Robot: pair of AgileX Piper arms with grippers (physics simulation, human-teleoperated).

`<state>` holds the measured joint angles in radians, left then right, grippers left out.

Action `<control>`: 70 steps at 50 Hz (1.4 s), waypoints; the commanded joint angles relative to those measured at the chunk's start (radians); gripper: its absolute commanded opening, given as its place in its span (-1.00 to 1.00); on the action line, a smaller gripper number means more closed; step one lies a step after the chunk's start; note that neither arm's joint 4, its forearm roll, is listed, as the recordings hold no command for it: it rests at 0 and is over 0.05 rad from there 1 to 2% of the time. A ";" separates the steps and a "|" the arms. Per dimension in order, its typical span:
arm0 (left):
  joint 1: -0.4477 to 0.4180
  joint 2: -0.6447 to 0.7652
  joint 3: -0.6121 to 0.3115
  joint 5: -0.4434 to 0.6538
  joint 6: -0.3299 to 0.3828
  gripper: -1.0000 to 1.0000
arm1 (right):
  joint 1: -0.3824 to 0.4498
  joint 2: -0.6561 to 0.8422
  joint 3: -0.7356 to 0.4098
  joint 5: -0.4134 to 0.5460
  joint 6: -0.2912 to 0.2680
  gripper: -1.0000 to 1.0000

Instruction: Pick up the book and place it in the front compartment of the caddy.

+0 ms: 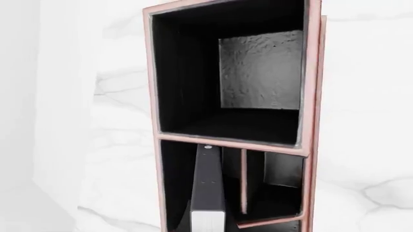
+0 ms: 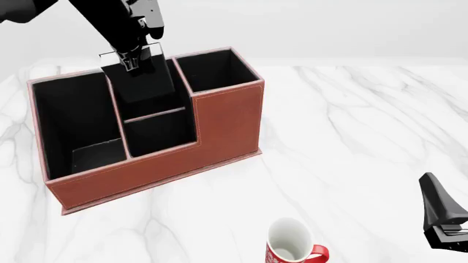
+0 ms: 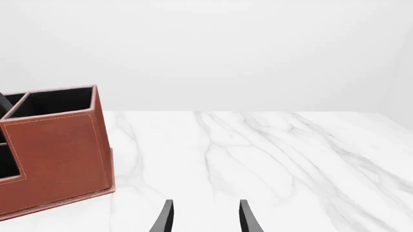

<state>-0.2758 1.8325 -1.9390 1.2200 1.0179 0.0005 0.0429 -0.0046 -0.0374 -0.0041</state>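
Note:
The reddish-brown caddy stands at the table's left and also shows in the right wrist view. My left gripper hangs over its middle, shut on the top of the black book. The book stands upright with its lower part down inside the back compartment, the tall-walled middle cell. In the left wrist view the book is seen edge-on with its white page edge nearest, left of the low divider. My right gripper is open and empty near the front right.
A red-and-white mug stands upright near the front edge, right of the caddy. The large long cell lies beside the book's cell. The cell with the cut-down brown wall is in front of the book.

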 commanded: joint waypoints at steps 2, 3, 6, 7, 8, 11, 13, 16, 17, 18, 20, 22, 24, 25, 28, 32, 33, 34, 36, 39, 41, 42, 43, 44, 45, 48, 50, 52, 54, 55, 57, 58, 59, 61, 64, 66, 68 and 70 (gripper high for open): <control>-0.013 0.021 -0.016 0.000 0.002 -1.00 | 0.000 -0.010 0.001 0.009 0.001 1.00; -0.007 0.020 -0.010 0.000 0.010 -1.00 | 0.000 -0.011 0.001 0.010 0.000 1.00; -0.009 0.028 -0.013 0.000 0.006 -1.00 | 0.000 -0.011 0.001 0.010 0.001 1.00; -0.008 0.033 -0.017 0.000 0.005 -1.00 | 0.000 -0.011 0.001 0.010 0.001 1.00; -0.008 0.033 -0.017 0.000 0.005 -1.00 | 0.000 -0.011 0.001 0.010 0.001 1.00; 0.006 0.035 -0.016 0.000 0.016 -1.00 | 0.000 -0.010 0.001 0.010 0.001 1.00; 0.010 0.038 -0.017 0.000 0.019 -1.00 | 0.000 -0.010 0.001 0.010 0.001 1.00; 0.017 0.043 -0.020 0.000 0.023 -1.00 | 0.000 -0.011 0.001 0.010 0.001 1.00; 0.017 0.043 -0.020 0.000 0.023 -1.00 | 0.000 -0.011 0.001 0.010 0.001 1.00; 0.020 0.044 -0.018 0.000 0.024 -1.00 | 0.000 -0.011 0.001 0.010 0.001 1.00; 0.027 0.048 -0.020 0.000 0.029 -1.00 | 0.000 -0.010 0.001 0.010 0.001 1.00; 0.033 0.049 -0.018 0.000 0.033 -1.00 | 0.000 -0.010 0.001 0.010 0.001 1.00; 0.024 0.061 -0.023 0.000 0.015 -1.00 | 0.000 -0.010 0.001 0.010 0.001 1.00; 0.029 0.061 -0.018 0.000 0.018 -1.00 | 0.000 -0.010 0.001 0.010 0.001 1.00; 0.027 0.068 -0.022 0.000 0.011 -1.00 | 0.000 -0.010 0.001 0.010 0.000 1.00; 0.031 0.076 -0.025 0.000 0.005 -1.00 | 0.000 -0.010 0.001 0.010 0.000 1.00; 0.032 0.078 -0.024 0.000 0.004 -1.00 | 0.000 -0.010 0.001 0.010 0.001 1.00; 0.030 0.082 -0.026 0.000 -0.001 -1.00 | 0.000 -0.010 0.001 0.010 0.000 1.00; 0.023 0.087 -0.025 0.000 -0.013 -1.00 | 0.000 -0.010 0.001 0.010 0.001 1.00; 0.004 0.105 -0.028 0.000 -0.039 -1.00 | 0.000 -0.010 0.001 0.010 0.001 1.00; 0.010 0.107 -0.034 0.000 -0.036 -1.00 | 0.000 -0.010 0.001 0.010 0.001 1.00; 0.010 0.107 -0.034 0.000 -0.036 -1.00 | 0.000 -0.010 0.001 0.010 0.001 1.00; 0.015 0.110 -0.031 0.000 -0.033 -1.00 | 0.000 -0.010 0.001 0.010 0.001 1.00; 0.015 0.110 -0.031 0.000 -0.033 -1.00 | 0.000 -0.010 0.001 0.010 0.001 1.00; 0.011 0.116 -0.033 0.000 -0.041 -1.00 | 0.000 -0.010 0.001 0.009 0.001 1.00; 0.011 0.125 -0.038 0.000 -0.045 -1.00 | 0.000 -0.010 0.001 0.010 0.001 1.00; 0.010 0.131 -0.040 0.000 -0.049 -1.00 | 0.000 -0.011 0.001 0.010 0.001 1.00; 0.008 0.136 -0.040 0.000 -0.052 -1.00 | 0.000 -0.011 0.001 0.010 0.001 1.00; 0.008 0.140 -0.041 0.000 -0.053 -1.00 | 0.000 -0.011 0.001 0.010 0.001 1.00; 0.007 0.144 -0.039 0.000 -0.052 -1.00 | 0.000 -0.010 0.001 0.010 0.001 1.00; -0.001 0.150 -0.043 0.000 -0.061 -1.00 | 0.000 -0.010 0.001 0.010 0.001 1.00; -0.001 0.150 -0.043 0.000 -0.061 -1.00 | 0.000 -0.010 0.001 0.010 0.001 1.00; 0.001 0.153 -0.044 0.000 -0.060 -1.00 | 0.000 -0.010 0.001 0.010 0.001 1.00; 0.009 0.157 -0.046 0.000 -0.057 -1.00 | 0.000 -0.010 0.001 0.010 0.001 1.00; 0.015 0.166 -0.047 0.000 -0.055 -1.00 | 0.000 -0.010 0.001 0.010 0.001 1.00; 0.017 0.173 -0.048 0.000 -0.057 -1.00 | 0.000 -0.011 0.001 0.010 0.001 1.00; 0.012 0.180 -0.047 0.000 -0.066 -1.00 | 0.000 -0.010 0.001 0.010 0.001 1.00; 0.014 0.183 -0.048 0.000 -0.067 -1.00 | 0.000 -0.011 0.001 0.010 0.001 1.00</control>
<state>-0.2636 1.9993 -1.9774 1.2200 0.9442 0.0004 0.0427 -0.0046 -0.0373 -0.0041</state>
